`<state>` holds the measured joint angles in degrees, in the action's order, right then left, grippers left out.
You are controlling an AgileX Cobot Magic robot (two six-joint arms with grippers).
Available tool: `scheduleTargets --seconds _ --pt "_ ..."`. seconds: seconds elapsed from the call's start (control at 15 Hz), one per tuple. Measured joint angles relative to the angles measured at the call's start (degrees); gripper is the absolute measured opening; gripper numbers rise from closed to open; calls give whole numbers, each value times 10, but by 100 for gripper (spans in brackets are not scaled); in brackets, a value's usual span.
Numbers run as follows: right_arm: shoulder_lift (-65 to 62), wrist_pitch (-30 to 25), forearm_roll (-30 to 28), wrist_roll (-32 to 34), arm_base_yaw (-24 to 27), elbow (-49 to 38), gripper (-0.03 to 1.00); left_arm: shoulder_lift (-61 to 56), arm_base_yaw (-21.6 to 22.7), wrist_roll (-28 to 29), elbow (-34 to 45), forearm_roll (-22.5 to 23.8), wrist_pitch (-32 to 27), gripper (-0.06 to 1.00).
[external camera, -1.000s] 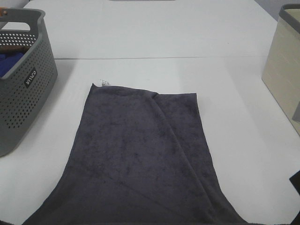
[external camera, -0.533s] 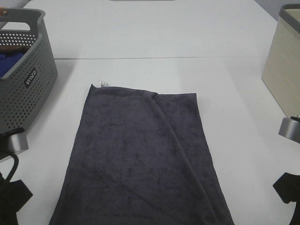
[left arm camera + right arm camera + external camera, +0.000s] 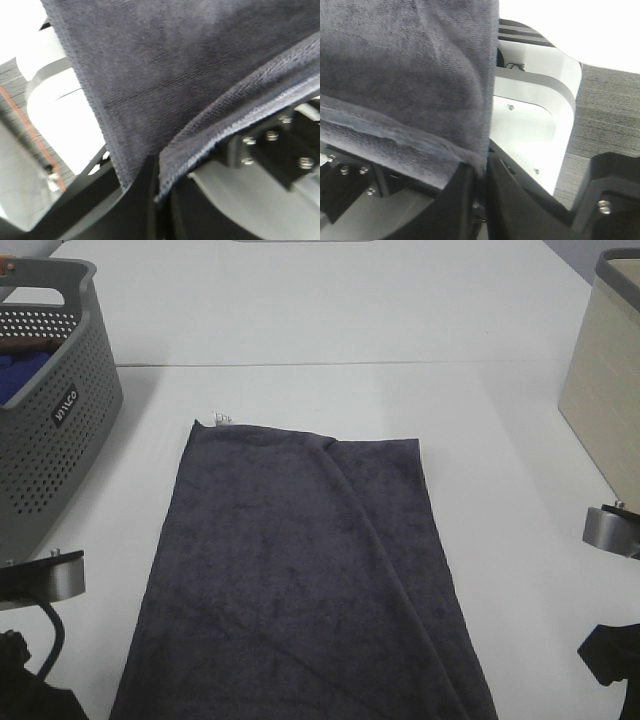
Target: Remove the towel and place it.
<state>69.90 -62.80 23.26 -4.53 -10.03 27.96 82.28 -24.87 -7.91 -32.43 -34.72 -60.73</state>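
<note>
The dark charcoal towel (image 3: 300, 570) lies flat and lengthwise on the white table (image 3: 350, 310), and its near end runs off the lower edge of the exterior high view. My left gripper (image 3: 156, 182) is shut on the towel's hemmed edge (image 3: 235, 125). My right gripper (image 3: 479, 175) is shut on the towel's edge (image 3: 420, 145), with cloth (image 3: 410, 65) hanging over it. In the exterior high view only parts of the left arm (image 3: 45, 578) and right arm (image 3: 608, 530) show at the lower corners. The fingertips are out of that view.
A grey perforated basket (image 3: 60, 430) with a blue fabric item (image 3: 18, 375) inside stands at the left edge. A beige bin (image 3: 610, 380) stands at the right edge. A small white tag (image 3: 222, 417) sits at the towel's far left corner.
Both arms have come into the exterior high view at the lower corners and moved down. The towel's near end has narrowed from a wide spread to straighter sides. Its far edge has stayed put.
</note>
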Motion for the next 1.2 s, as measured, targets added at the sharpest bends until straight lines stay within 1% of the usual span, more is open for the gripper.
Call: scheduleTargets --seconds 0.13,0.27,0.33,0.4,0.53,0.6,0.67,0.8,0.87,0.93,1.0,1.07,1.2 --pt "2 4 -15 -2 1 0 12 27 -23 2 1 14 17 5" --pt "5 4 -24 -2 1 0 17 38 -34 6 -3 12 21 17" --pt "5 4 -23 -2 1 0 21 38 -40 6 -11 4 21 28" --pt "5 4 -20 -2 1 0 28 39 -49 7 -24 -10 22 42" --pt "5 6 3 -2 1 0 45 39 -74 7 -44 -28 26 70" --pt "5 12 9 -2 1 0 53 39 -86 7 -50 -32 25 77" --pt "5 22 9 -2 1 0 58 39 -95 7 -60 -33 24 80" --pt "-5 66 6 -2 1 -1 60 39 -99 6 -92 -28 28 82" --pt "-8 74 6 -2 1 -1 61 39 -99 6 -104 -19 32 82" --pt "-12 95 7 -2 1 1 61 40 -97 6 -134 6 44 82" --pt "-13 108 7 7 2 10 61 42 -89 9 -166 41 52 82" --pt "-10 114 9 18 2 30 61 48 -73 13 -199 73 54 82" --pt "15 115 7 28 2 95 61 80 -25 15 -268 133 55 82"
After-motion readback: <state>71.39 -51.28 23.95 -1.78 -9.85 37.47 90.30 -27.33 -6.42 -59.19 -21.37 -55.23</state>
